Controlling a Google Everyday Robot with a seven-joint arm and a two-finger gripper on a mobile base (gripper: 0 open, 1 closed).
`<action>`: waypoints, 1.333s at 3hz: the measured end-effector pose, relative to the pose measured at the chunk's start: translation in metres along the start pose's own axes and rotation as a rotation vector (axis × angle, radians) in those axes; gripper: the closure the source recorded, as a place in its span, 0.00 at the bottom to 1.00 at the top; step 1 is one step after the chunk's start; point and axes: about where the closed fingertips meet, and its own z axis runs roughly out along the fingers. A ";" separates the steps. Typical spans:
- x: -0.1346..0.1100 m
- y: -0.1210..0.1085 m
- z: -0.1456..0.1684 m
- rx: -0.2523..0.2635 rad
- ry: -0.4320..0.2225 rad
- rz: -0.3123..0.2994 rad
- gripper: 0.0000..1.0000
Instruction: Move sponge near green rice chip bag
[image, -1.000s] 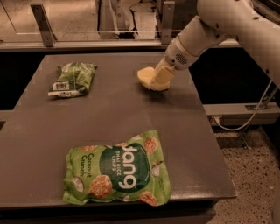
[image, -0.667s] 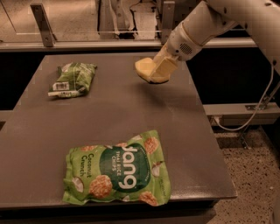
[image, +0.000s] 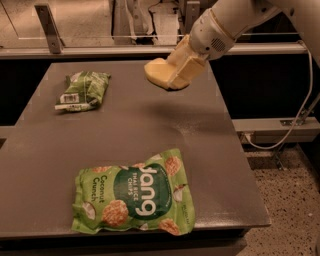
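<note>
Far left on the dark grey table (image: 150, 125), a small green bag (image: 82, 90) with a white label strip, lying flat. Beyond the far edge, a pale rail (image: 100, 51) and a slanted metal post (image: 48, 25). Right side, white cable (image: 306, 75) drooping over speckled floor (image: 285, 200)

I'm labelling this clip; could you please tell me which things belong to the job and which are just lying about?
Job: sponge, held above the table by the gripper; green rice chip bag, near the front edge.
Lying about: smaller green bag, far left of the table.
</note>
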 end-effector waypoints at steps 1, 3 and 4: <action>-0.010 0.014 -0.004 -0.039 -0.013 -0.086 1.00; -0.011 0.080 0.002 -0.248 -0.142 -0.114 1.00; -0.020 0.103 0.006 -0.315 -0.184 -0.119 1.00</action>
